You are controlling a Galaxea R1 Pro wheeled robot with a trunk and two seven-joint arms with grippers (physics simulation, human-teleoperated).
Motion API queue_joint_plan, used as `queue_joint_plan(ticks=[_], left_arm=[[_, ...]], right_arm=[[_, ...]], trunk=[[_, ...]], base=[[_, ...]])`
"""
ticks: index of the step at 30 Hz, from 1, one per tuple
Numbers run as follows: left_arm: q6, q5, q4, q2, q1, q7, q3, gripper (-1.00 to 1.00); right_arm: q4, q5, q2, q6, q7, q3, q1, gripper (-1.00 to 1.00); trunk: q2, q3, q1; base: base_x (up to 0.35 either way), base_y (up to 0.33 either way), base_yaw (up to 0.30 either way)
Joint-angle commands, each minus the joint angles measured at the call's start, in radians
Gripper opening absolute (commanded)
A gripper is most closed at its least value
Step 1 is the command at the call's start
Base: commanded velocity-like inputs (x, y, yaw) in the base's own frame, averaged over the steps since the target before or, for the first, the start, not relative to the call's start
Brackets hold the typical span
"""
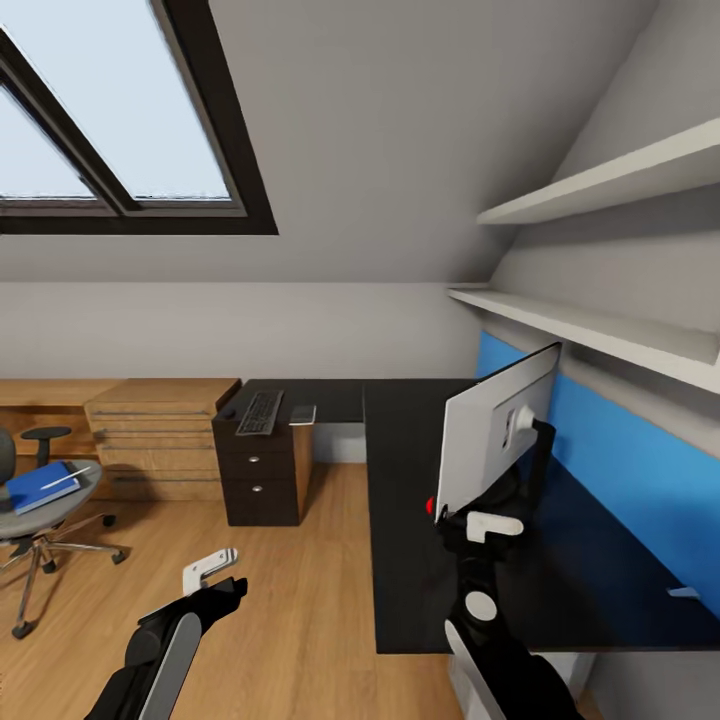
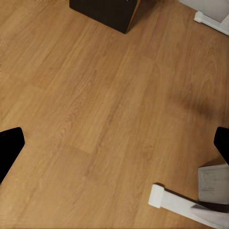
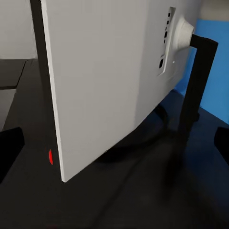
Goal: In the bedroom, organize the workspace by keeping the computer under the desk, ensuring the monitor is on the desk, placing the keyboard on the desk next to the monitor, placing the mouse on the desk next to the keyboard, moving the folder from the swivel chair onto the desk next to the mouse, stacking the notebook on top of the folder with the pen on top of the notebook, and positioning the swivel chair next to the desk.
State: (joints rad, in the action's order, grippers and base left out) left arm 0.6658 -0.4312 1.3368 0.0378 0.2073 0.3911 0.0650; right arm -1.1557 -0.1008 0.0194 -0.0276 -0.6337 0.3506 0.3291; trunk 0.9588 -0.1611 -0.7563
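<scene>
Monitor (image 1: 497, 430): standing on the desk (image 1: 410, 560), right side, white back showing.
Right gripper (image 1: 480, 520): jaws standing apart, just near the monitor.
Left gripper (image 1: 210, 568): hanging over floor, jaws apart.
Folder (image 1: 40, 485): lying on the swivel chair (image 1: 45, 515), far left.
Keyboard (image 1: 260, 411): resting on the desk's far end.

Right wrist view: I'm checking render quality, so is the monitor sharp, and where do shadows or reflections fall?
Right wrist view: the pale-backed black-framed monitor is sharp and its reflection darkens the glossy black desk. Left wrist view: a soft shadow on the wooden floor.
</scene>
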Motion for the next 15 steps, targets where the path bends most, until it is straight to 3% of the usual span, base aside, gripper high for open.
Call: queue_joint_plan(ticks=[1,15], left_arm=[[0.003,-0.011,0.001,0.001,0.001,0.008,0.001,1.0],[0.003,-0.011,0.001,0.001,0.001,0.008,0.001,1.0]], right_arm=[[-0.001,-0.006,-0.001,0.0,-0.009,0.007,0.001,1.0],[0.0,-0.001,-0.004,0.012,-0.021,0.021,0.001,1.0]], trunk=[[0.001,-0.002,0.0],[0.001,-0.002,0.0]], base=[[0.092,0.097,0.0],[0.066,0.023,0.0]])
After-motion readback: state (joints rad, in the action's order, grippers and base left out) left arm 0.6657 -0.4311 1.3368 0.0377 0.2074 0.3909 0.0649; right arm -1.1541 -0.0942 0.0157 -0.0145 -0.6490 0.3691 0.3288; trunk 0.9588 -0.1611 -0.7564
